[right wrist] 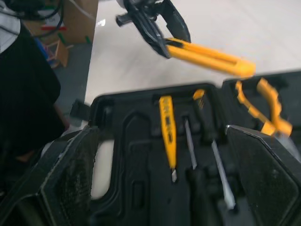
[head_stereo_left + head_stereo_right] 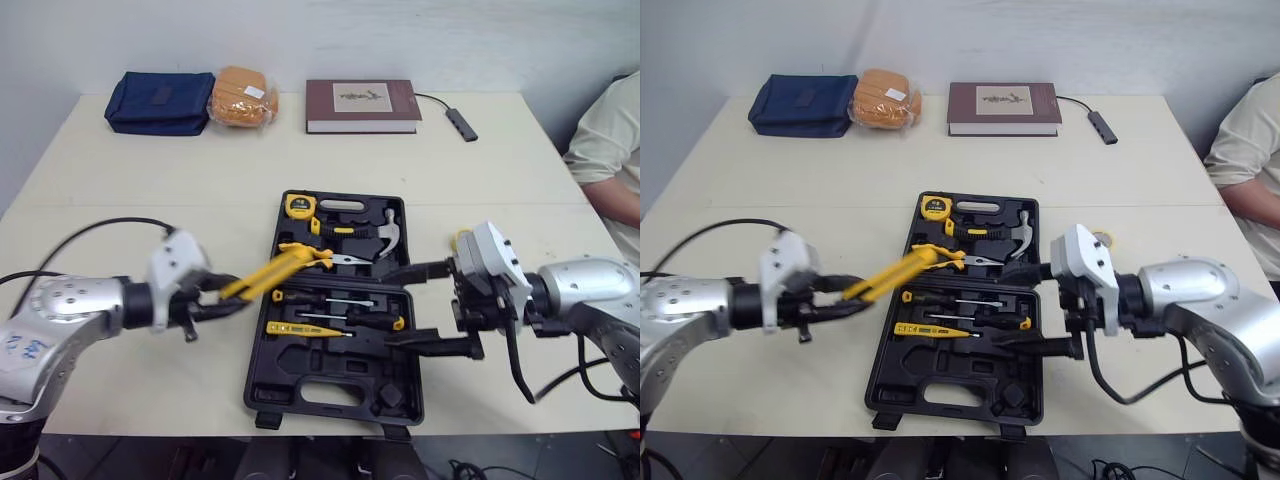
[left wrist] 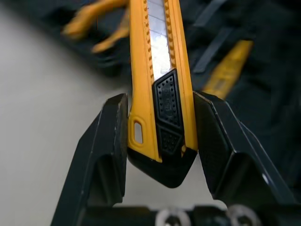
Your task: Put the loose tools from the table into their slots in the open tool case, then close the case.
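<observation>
My left gripper, middle left, pinches the yellow box cutter to put it in the tool case; my right gripper hangs open.

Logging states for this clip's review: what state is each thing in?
tool case, open.
utility knife, clamped in the left gripper, tip over the case.
left gripper, shut on the knife.
right gripper, open, over the case.
hammer, seated in its slot.
book, closed.

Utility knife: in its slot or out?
Out. Left pincer grips the utility knife, raised above the tool case, not seated.
</observation>
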